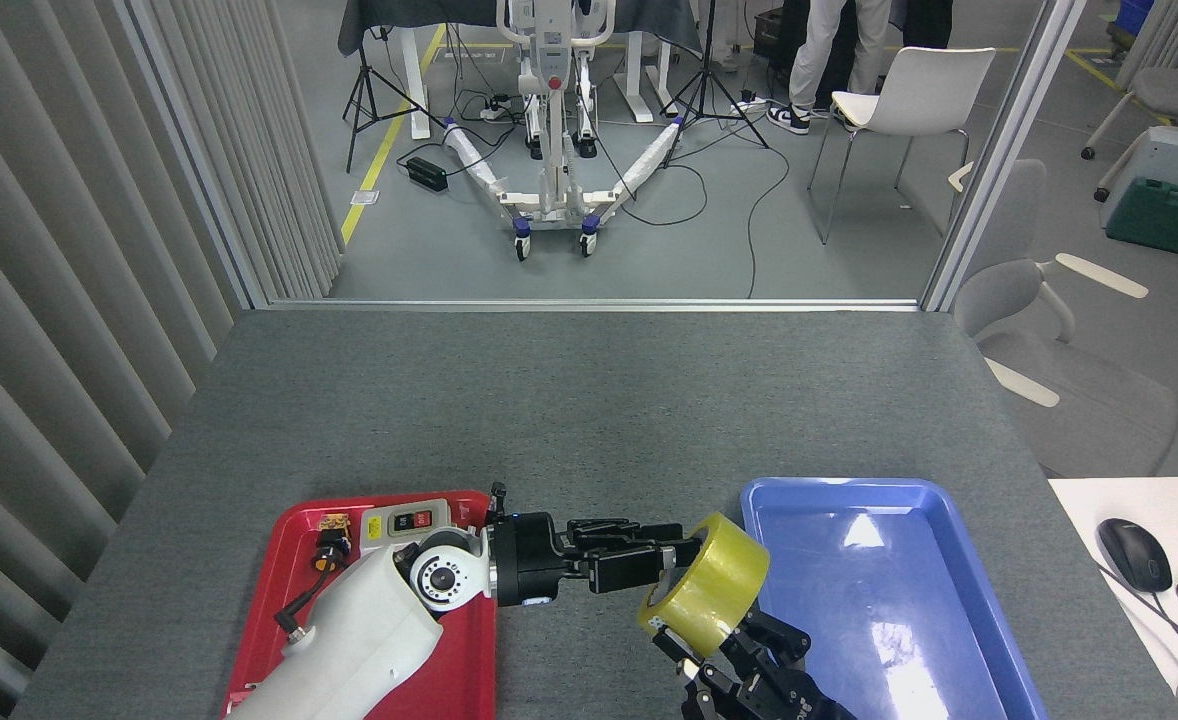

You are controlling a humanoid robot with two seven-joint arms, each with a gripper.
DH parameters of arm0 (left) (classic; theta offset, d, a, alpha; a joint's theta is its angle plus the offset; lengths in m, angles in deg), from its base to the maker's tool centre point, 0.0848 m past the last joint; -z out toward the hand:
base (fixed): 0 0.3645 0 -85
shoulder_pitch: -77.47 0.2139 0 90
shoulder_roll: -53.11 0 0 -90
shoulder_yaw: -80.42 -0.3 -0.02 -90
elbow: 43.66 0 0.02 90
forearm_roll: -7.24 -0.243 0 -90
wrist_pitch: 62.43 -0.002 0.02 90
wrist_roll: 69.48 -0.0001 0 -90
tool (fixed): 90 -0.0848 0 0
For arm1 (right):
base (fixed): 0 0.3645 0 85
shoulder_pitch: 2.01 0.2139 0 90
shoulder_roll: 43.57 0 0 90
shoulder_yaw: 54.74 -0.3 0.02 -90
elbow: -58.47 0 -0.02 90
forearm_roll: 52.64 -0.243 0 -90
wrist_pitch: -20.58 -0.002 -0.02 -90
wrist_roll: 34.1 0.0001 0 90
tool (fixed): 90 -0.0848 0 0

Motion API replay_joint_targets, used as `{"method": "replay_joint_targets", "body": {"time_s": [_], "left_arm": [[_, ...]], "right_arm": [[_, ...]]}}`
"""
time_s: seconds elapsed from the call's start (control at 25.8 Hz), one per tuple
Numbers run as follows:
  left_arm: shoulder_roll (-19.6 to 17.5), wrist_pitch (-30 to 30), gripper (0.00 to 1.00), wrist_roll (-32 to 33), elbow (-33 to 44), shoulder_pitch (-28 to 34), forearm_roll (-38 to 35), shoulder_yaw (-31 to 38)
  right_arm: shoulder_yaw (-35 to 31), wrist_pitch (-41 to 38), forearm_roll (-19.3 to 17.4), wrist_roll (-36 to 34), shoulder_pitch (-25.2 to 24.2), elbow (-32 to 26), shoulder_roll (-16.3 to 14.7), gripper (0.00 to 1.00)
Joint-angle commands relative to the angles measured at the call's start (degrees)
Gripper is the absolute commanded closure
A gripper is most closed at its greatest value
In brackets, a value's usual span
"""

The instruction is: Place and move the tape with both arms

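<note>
Tape (706, 583) held off table, pinched by right gripper as left gripper (671, 560) opens to release it, just left of blue tray (959, 620). Right gripper (739, 665) closed on tape from beneath, fingers touching underside.

The left arm (349, 640) has a smooth, rounded white casing that narrows toward the wrist. At the wrist sits a round joint housing (439, 577) with a grey face, a dark centre ring and small fasteners around it. Beyond the joint is a black cylindrical wrist body with a small blue indicator light on its underside. The left gripper (669, 560) is black, built of several jointed, blocky finger segments. The right gripper (739, 665) is likewise black and multi-fingered, with angular links and pale tips on some fingers; white lettering shows on its base near the lower edge.
</note>
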Motion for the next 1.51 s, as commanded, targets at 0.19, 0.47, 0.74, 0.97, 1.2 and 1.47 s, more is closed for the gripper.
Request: {"method": "replay_joint_targets", "body": {"time_s": [0.19, 0.47, 0.74, 0.97, 1.2, 1.47], "left_arm": [[-0.9, -0.4, 0.02, -1.1, 0.1, -0.1, 0.0, 1.9], [-5.8, -0.6, 0.02, -11.0, 0.0, 1.7, -3.8, 9.6], [-12.4, -1.6, 0.02, -24.8, 5.0, 12.4, -7.3, 21.2], [-11.9, -15.1, 0.02, -25.5, 18.2, 22.9, -30.5, 34.2], [-11.6, -32.5, 0.01, -27.4, 31.5, 31.3, -49.0, 37.1], [-10.6, -33.7, 0.01, -34.7, 31.3, 31.8, -48.8, 37.1]], "right_arm": [[-3.2, -0.1, -0.2, 0.0, -2.0, -0.3, -0.3, 1.00], [-13.6, 6.8, 0.1, 12.4, -3.3, -0.3, -0.5, 1.00], [-13.8, 30.1, -0.3, 39.0, 3.3, 0.0, -4.6, 1.00], [-7.8, 41.2, -10.2, 54.2, 9.4, 4.1, -9.9, 0.99], [-5.6, 45.6, -12.2, 59.5, 9.6, 4.2, -11.1, 0.96], [-1.8, 48.6, -17.0, 60.0, 12.3, 7.0, -12.0, 0.73]]}}
